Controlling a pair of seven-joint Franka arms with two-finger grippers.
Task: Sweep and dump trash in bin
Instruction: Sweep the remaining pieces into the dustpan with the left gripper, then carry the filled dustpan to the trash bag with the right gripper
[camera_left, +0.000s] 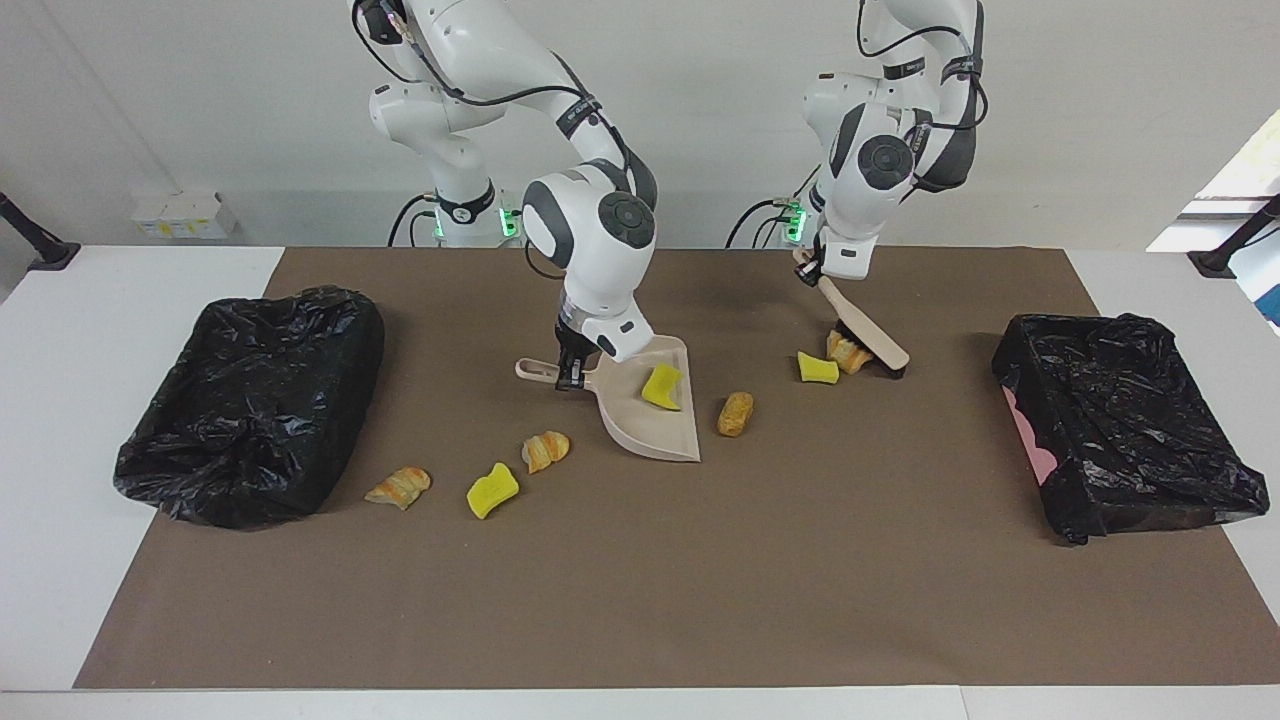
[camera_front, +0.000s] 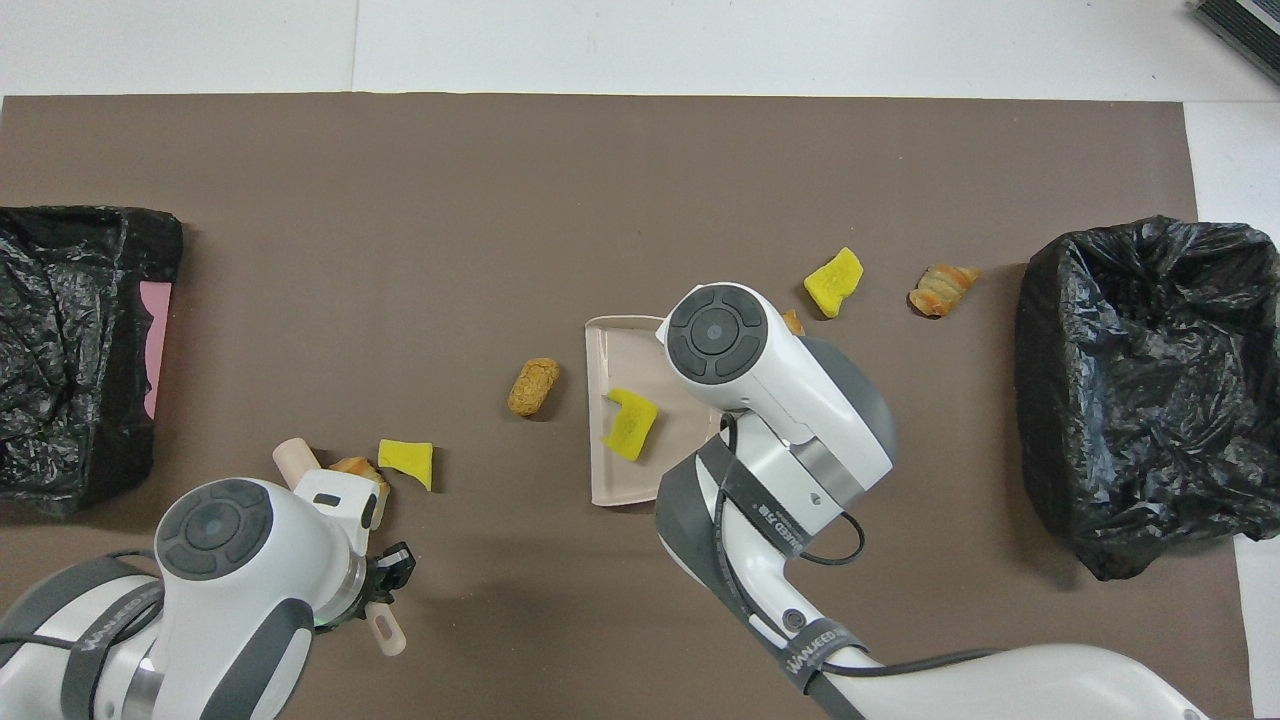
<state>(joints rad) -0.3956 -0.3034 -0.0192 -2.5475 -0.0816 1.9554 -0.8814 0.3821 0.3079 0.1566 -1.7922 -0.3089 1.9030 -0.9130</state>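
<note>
Where brush (camera_left: 866, 333) touches: pastry lump (camera_left: 846, 352).

- The right tool (camera_left: 571, 372) clamps the dustpan (camera_left: 655, 425) handle; one sponge chunk (camera_left: 662, 386) lies in the pan.
- A pastry lump (camera_left: 734, 412) sits just beside the pan, toward the left arm's end.
- The left tool (camera_left: 808, 270) grips the brush (camera_left: 868, 334), its bristles touching a second lump (camera_left: 846, 352) beside another chunk (camera_left: 818, 368).
- Two lumps (camera_left: 546, 450) and a chunk (camera_left: 492, 489) lie toward the right arm's end, near a bin (camera_left: 250, 400).
- The second bin (camera_left: 1125, 430) is at the left arm's end of the tabletop (camera_left: 60, 330).
</note>
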